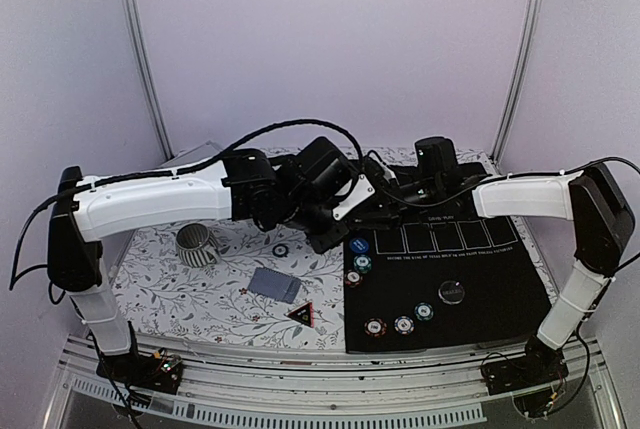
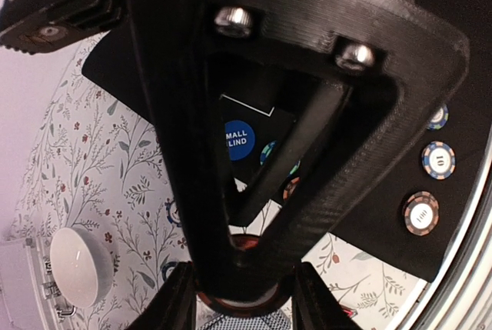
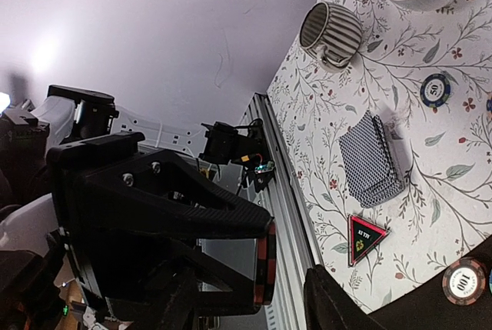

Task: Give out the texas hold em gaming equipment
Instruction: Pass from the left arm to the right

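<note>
Clenching a red-brown chip (image 3: 266, 262) are the left fingers (image 2: 181, 303); right fingers (image 3: 330, 303) unclear; blue button (image 2: 239, 140) reads "SMALL BLIND".

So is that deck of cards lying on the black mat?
No, the deck of cards lies on the flowered cloth, left of the black mat.

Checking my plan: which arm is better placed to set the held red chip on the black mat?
Probably right: the black mat lies on its side, before its base, and the right gripper is at the red chip that the left gripper holds.
</note>
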You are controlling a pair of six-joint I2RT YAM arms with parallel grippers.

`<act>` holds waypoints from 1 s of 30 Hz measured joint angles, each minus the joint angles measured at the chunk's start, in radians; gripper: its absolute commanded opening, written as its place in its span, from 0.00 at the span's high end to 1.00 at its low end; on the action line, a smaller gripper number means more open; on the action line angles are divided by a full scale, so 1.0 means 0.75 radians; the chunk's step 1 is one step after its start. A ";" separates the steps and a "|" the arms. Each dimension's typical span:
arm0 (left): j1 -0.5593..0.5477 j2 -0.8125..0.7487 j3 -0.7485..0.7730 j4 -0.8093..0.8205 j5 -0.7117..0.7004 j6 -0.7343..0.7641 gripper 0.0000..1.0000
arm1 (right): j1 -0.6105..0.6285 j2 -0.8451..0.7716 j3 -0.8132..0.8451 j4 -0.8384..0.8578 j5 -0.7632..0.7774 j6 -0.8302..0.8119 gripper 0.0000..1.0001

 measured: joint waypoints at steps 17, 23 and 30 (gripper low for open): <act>-0.001 -0.025 -0.001 0.057 -0.032 0.000 1.00 | 0.005 0.027 0.000 0.066 -0.024 0.066 0.90; -0.001 -0.026 -0.013 0.057 -0.036 0.006 0.34 | 0.010 0.027 0.000 0.083 -0.028 0.078 0.98; 0.017 -0.086 -0.067 0.068 -0.035 -0.039 0.02 | -0.111 0.027 0.000 0.055 -0.016 0.045 0.98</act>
